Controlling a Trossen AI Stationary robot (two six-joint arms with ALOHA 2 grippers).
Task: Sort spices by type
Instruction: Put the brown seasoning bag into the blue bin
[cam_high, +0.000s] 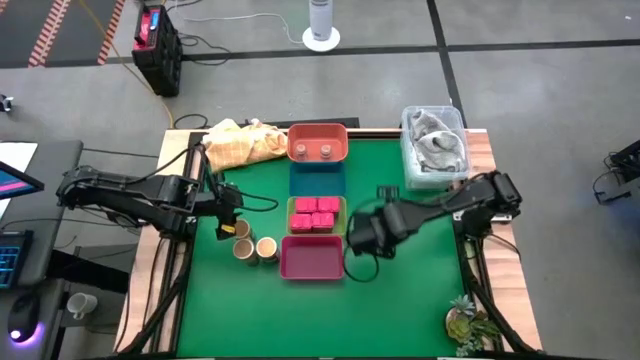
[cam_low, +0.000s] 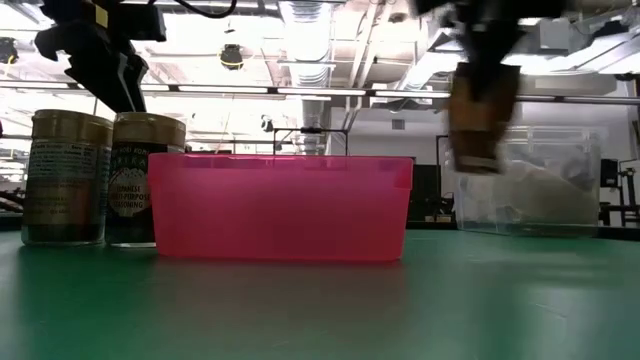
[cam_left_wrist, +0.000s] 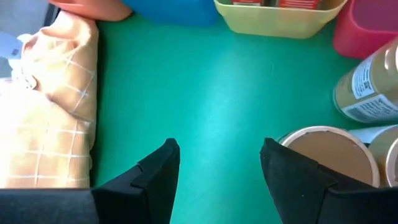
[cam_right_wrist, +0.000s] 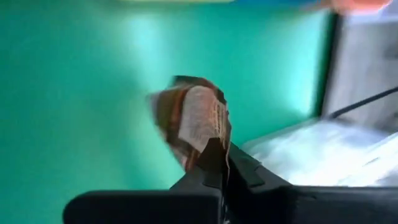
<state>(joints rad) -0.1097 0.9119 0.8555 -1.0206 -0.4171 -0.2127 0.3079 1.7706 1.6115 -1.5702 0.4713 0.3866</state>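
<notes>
Right gripper (cam_right_wrist: 214, 155) is pinched on a brown spice packet (cam_right_wrist: 193, 121) – the packet hangs off the bench, long axis roughly vertical, right of the magenta tray (cam_high: 312, 260). Left gripper (cam_left_wrist: 217, 165) is spread, just beside three tan jars (cam_high: 254, 245) standing upright. Four pink blocks (cam_high: 315, 213) sit in the yellow tray (cam_high: 340, 205), two small knobs (cam_high: 315, 151) in the orange tray (cam_high: 318, 133).

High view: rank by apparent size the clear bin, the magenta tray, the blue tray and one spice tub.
1. clear bin
2. magenta tray
3. blue tray, partly hidden, so unsure against the magenta one
4. spice tub
</notes>
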